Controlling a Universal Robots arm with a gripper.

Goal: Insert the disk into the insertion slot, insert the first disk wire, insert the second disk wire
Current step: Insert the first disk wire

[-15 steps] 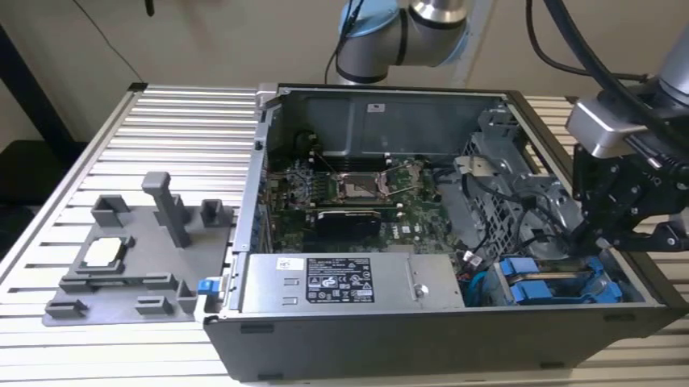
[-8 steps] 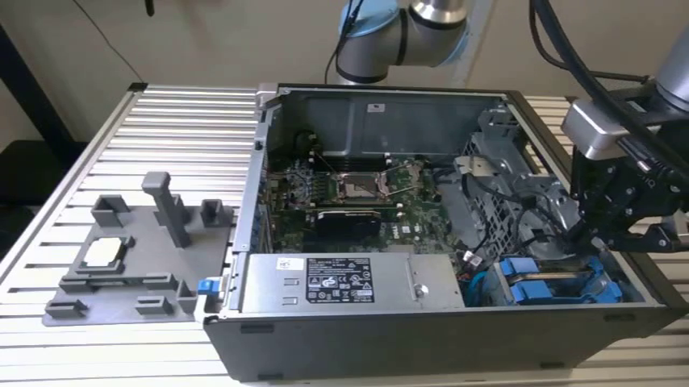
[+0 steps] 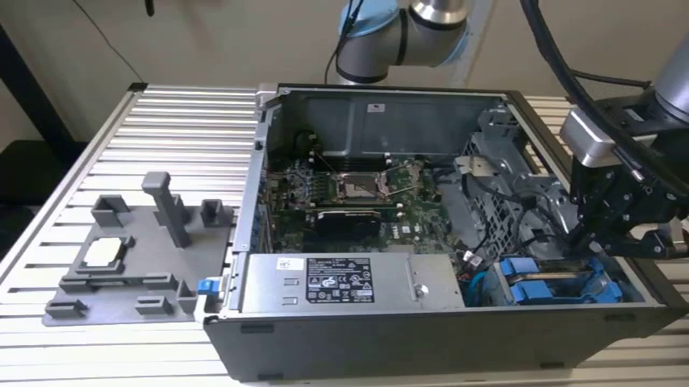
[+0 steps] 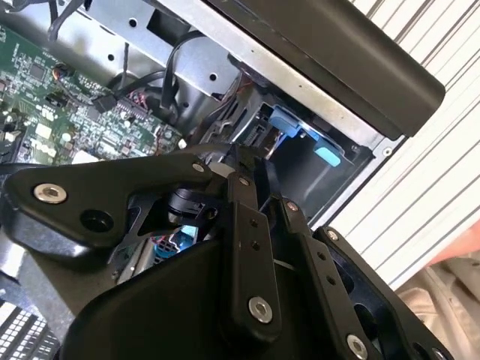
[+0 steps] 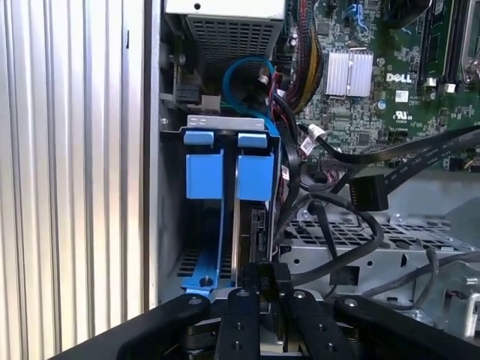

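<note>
The disk (image 5: 256,217) stands on edge in the insertion slot (image 5: 225,121) of the grey metal drive cage, its blue frame tabs facing out. A second blue-tabbed carrier (image 5: 204,174) sits beside it. In the first wrist view my gripper (image 5: 268,291) is shut on the black connector of a disk wire (image 5: 267,274), held right at the disk's rear edge. Its cable curves away over the cage. Another black wire connector (image 5: 371,191) hangs loose nearby. In the exterior view my gripper (image 3: 603,242) hovers low over the blue frames (image 3: 538,289) at the case's near right corner.
The open computer case (image 3: 431,339) holds a power supply (image 3: 339,282), a motherboard (image 3: 356,189) and a tangle of black cables (image 5: 337,225) beside the cage. A grey plastic fixture tray (image 3: 119,258) lies on the ribbed metal table (image 3: 161,121) at the exterior view's left.
</note>
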